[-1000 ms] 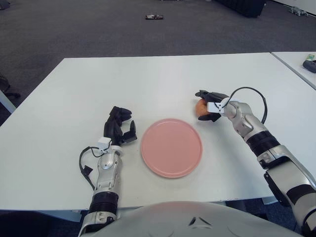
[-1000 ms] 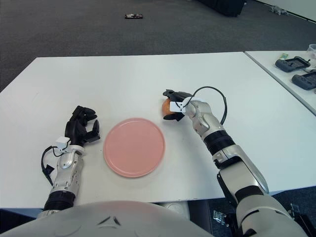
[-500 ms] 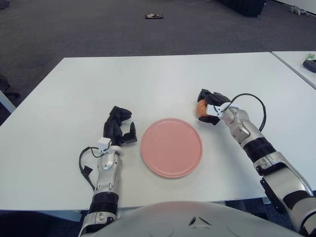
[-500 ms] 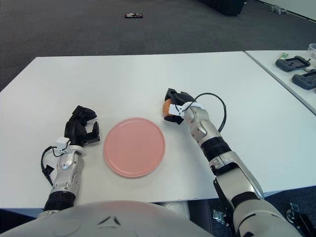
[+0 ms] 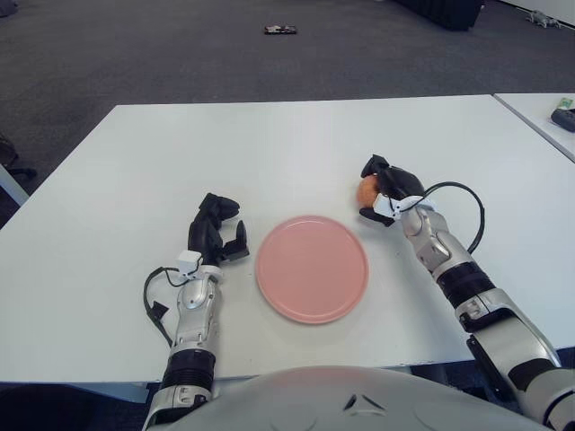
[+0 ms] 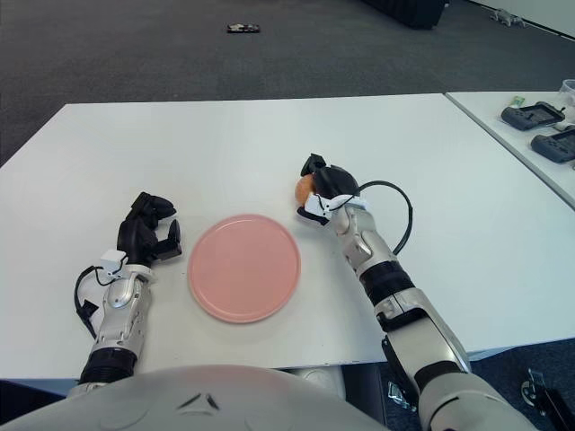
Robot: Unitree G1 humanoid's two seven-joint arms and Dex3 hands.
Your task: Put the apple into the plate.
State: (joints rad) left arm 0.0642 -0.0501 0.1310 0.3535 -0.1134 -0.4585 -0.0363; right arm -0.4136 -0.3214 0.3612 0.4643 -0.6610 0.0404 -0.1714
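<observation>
- The robot's right hand (image 5: 384, 187) wraps its black fingers around the apple (image 5: 367, 190), gripping the orange-red fruit from above and from the right, so that only the fruit's left side shows.
- The apple sits at the right hand, just off the upper-right edge of the pink plate (image 5: 312, 268), with a narrow strip of bare table showing between fruit and plate; whether the apple touches the tabletop or is lifted clear of it cannot be told.
- The pink plate lies flat on the white table (image 5: 269, 153), in front of the robot's body and between the two arms, with nothing on it.
- The right forearm runs from the lower right corner up toward the apple, and a black cable (image 5: 467, 211) loops out beside the wrist.
- The left hand (image 5: 216, 230) shows to the left of the plate, fingers loosely curled and pointing upward, holding nothing; a gap of table separates it from the plate's rim.
- Beyond the table's far edge a small dark object (image 5: 280, 30) lies on the grey carpet.
- At the right, a second white table (image 6: 530, 135) carries dark handheld devices (image 6: 537, 115), well apart from the work area.
</observation>
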